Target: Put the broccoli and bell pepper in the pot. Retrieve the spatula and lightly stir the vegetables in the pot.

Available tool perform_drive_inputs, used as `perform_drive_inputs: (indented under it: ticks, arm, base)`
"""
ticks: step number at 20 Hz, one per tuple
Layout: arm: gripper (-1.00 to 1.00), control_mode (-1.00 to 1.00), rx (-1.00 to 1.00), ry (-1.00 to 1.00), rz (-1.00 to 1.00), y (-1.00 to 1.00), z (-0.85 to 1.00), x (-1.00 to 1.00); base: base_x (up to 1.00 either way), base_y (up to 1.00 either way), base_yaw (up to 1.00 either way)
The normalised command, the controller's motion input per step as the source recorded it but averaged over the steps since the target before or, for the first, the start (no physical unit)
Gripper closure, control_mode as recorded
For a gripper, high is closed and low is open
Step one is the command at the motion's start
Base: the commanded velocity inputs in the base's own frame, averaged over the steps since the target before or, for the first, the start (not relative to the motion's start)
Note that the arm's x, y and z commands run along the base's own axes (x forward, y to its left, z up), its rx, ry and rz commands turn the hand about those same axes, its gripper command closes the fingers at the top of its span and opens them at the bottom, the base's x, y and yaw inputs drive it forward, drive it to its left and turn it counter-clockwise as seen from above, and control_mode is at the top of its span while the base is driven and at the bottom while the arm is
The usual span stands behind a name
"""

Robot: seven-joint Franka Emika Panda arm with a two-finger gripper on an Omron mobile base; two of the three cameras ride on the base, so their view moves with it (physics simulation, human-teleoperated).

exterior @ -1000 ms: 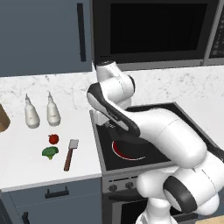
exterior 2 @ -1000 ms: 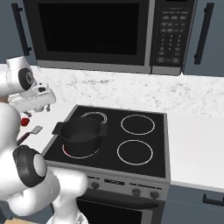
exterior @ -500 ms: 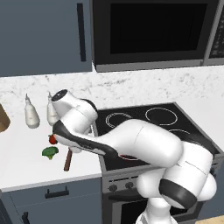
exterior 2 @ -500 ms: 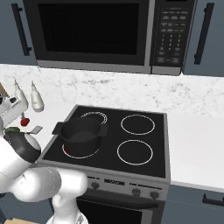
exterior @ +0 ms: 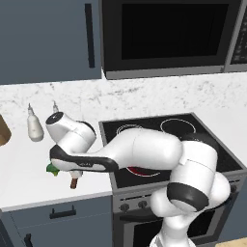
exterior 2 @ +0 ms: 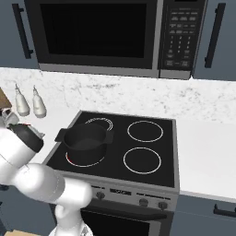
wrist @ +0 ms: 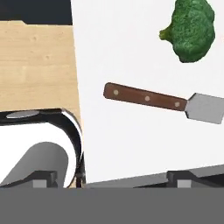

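pot (exterior 2: 86,143) sitting empty on the stove, broccoli (wrist: 190,29) and spatula (wrist: 162,101) left of it on the counter (wrist: 131,140), can't tell if gripper's open

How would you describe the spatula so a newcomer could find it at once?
Start at the white counter left of the stove. The spatula lies flat there, just beside the broccoli without touching it. Its long reddish-brown riveted handle and flat grey blade set it apart from the lumpy green floret.
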Motion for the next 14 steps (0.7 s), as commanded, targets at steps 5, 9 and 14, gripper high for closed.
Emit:
perform_drive_inputs:
  ticks: [5,9,14]
  arm:
    - [-1.0,-1.0,0.0,-0.01,0.1,0.55,-0.12,0.44]
    - [-1.0,-1.0,0.0,-0.01,0.02,0.49,-0.21,0.42]
    - [-1.0,-1.0,0.0,0.0,0.0,0.3,-0.43,0.29]
  base:
    - [0.0,0.0,0.0]
    - [0.0,0.0,0.0]
    - [0.0,0.0,0.0]
